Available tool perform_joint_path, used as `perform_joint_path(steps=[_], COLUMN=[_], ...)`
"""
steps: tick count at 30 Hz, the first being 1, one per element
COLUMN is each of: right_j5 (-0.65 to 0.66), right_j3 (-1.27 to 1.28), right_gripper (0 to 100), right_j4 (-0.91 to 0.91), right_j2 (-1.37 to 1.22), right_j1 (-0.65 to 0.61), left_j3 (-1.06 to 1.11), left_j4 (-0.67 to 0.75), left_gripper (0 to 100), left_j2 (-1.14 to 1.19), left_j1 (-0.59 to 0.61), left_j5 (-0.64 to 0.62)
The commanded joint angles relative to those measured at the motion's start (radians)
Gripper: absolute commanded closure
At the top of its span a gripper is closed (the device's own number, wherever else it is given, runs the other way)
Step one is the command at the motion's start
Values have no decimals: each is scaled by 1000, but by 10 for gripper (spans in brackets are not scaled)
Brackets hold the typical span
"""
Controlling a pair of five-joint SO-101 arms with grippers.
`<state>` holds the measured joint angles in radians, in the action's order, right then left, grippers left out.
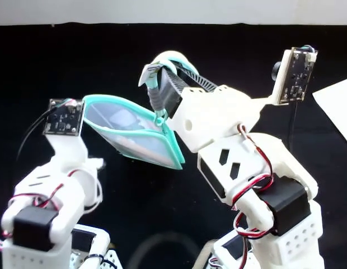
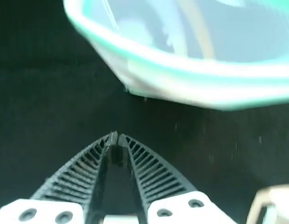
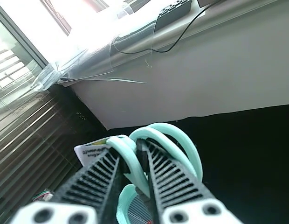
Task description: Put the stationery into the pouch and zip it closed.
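pouch (image 1: 134,131): mint-edged, clear-sided, hanging tilted in the air above the black desk (image 1: 134,218)
loop (image 3: 177,140): mint strap at the pouch's top corner
right claw (image 3: 130,151): clamped on the loop, carrying the pouch
left claw (image 2: 117,140): tips pressed together, holding nothing, just below the pouch, apart from it

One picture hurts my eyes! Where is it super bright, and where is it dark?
Right wrist view: daylight from the window glares white beyond the right tool, which is shut on the pouch. High view: the light is even, the black table is dark, and nothing glares. Left wrist view: the pale pouch looks bright against the dark table.
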<state>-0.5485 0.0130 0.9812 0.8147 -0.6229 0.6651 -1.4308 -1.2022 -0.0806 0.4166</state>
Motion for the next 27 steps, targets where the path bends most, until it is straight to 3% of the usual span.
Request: perform_joint_path(steps=[1,7,15,20,27], right_j5=[12,12,12,12,12], right_j3=[-2,-4,-4,-4,-2], right_gripper=[991,991,991,991,991], right_j4=[1,45,50,50,50], right_j2=[19,22,22,22,21], right_j1=[13,7,-18,-51,-77], left_j3=[65,219,237,108,58], left_j4=[183,525,743,753,753], left_gripper=[993,993,993,993,993], left_j2=[1,2,137,229,358], left_j1=[10,13,10,-28,-176], left_j5=[-68,-129,-204,-239,-245])
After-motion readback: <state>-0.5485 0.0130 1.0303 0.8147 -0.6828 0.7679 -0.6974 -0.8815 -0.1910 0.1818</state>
